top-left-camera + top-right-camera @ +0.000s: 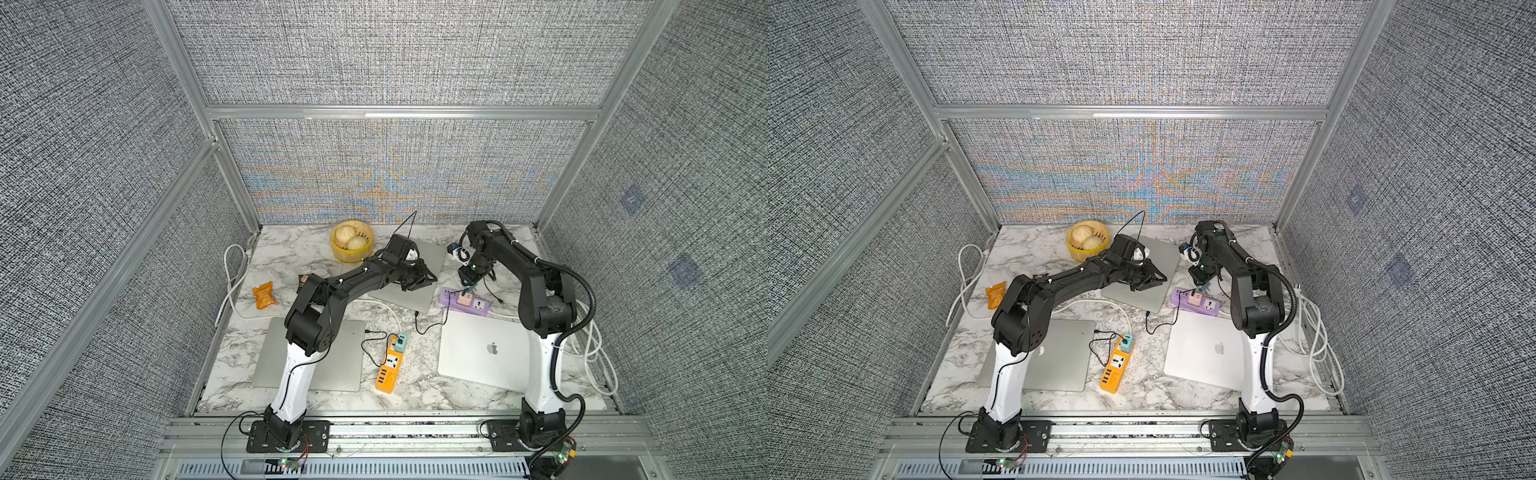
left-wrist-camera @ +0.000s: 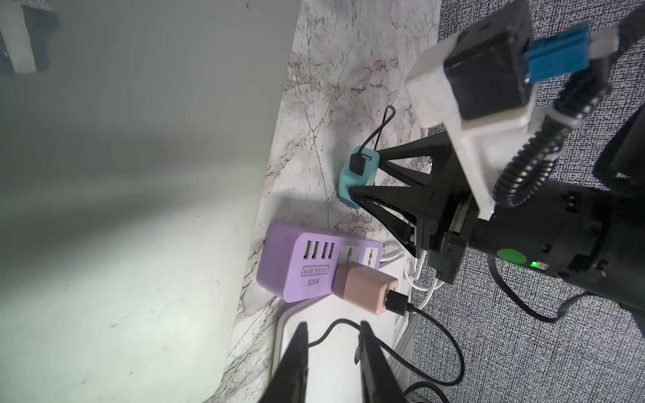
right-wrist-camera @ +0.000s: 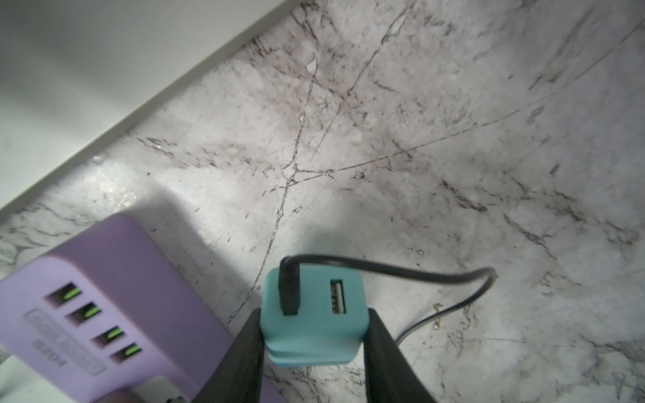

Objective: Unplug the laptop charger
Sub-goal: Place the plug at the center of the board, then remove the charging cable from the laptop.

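Right jaws: clamped on two sides of the small teal cube charger [image 3: 314,314], its USB face showing.
Charger position: held clear of the lilac plastic power strip [image 3: 104,296], just beside its USB end, above the white marble desk [image 3: 419,139].
Thin black cable [image 3: 384,272]: plugged into one charger port, looping away over the desk.
Left jaws: slightly apart, gripping nothing, above the closed silver laptop [image 1: 430,257].
Pink cube charger [image 2: 363,291]: seated in the lilac strip.

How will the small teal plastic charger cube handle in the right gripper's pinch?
Probably rigid and light: the teal plastic charger cube sits squarely in the right gripper. Its smooth sides may slip under a tug. The thin black cable looks floppy and will likely trail.
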Controlling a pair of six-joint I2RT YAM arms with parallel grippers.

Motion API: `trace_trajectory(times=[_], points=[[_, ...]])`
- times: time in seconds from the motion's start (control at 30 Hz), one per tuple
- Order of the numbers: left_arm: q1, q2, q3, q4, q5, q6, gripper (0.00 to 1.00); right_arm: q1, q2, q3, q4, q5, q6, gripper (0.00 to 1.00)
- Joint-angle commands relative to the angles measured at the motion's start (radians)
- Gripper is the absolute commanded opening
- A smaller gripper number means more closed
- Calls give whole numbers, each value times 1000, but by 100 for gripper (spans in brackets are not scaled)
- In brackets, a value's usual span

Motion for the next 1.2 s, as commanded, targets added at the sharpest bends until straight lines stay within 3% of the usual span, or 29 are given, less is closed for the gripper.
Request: trace_trajectory(times=[0.0, 0.17, 0.27, 0.47, 0.7, 0.9, 1.03, 1.17], points=[[4, -17, -9, -7, -4, 15, 26, 6, 11, 14, -39, 3, 8, 37], [8, -38, -31, 1, -4, 13, 26, 14, -18, 11, -10, -5, 25, 56], [7, -52, -32, -11, -5, 22, 27, 15, -59, 9, 11, -10, 45, 60], [8, -96, -40, -114, -47, 92, 27, 16, -137, 13, 13, -8, 70, 63], [-10, -218, -93, -357, -249, 267, 29, 24, -320, -45, 89, -5, 339, 63], [-91, -248, -106, -483, -438, 382, 34, 42, -358, -46, 87, -264, 741, 56], [-136, -217, -76, -536, -507, 431, 36, 59, -343, -89, 156, -408, 870, 55], [-178, -194, -79, -519, -587, 433, 36, 61, -270, -52, 126, -491, 896, 54]])
